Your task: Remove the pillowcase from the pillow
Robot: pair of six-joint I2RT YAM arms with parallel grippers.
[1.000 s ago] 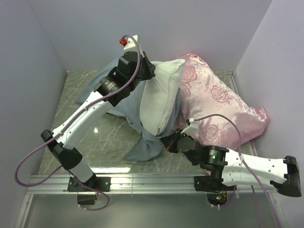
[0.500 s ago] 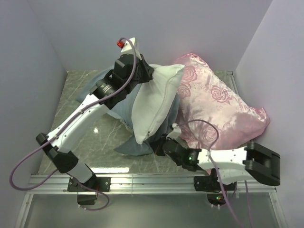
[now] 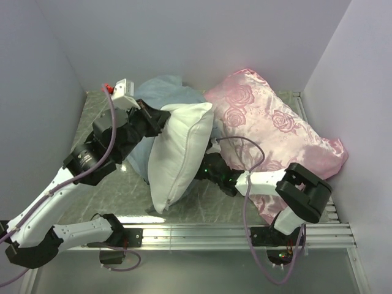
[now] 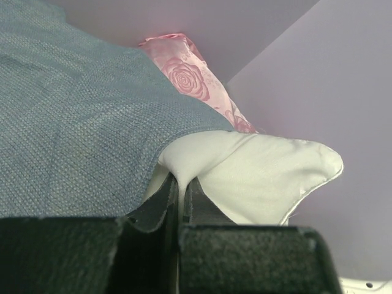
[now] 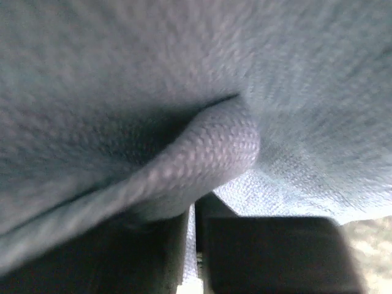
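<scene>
The white pillow (image 3: 179, 153) stands on edge in the middle, mostly bare. My left gripper (image 3: 160, 116) is shut on its upper corner; in the left wrist view white pillow cloth (image 4: 263, 171) is pinched between the jaws of the left gripper (image 4: 182, 180). The grey-blue pillowcase (image 3: 164, 92) bunches behind and to the left of the pillow, and fills the left wrist view's left side (image 4: 73, 122). My right gripper (image 3: 205, 166) reaches under the pillow's right edge. The right wrist view shows it (image 5: 192, 211) shut on a fold of the pillowcase (image 5: 184, 73).
A pink satin rose-patterned cushion (image 3: 269, 128) lies at the back right against the wall, touching the pillow. Lilac walls close in the left, back and right sides. Bare marble tabletop (image 3: 98, 110) shows at the left, and a metal rail (image 3: 196, 233) runs along the near edge.
My left arm has swung left and nearer, pulling the pillow with it. My right arm has folded and reached left under the pillow. More of the pillow is bare.
</scene>
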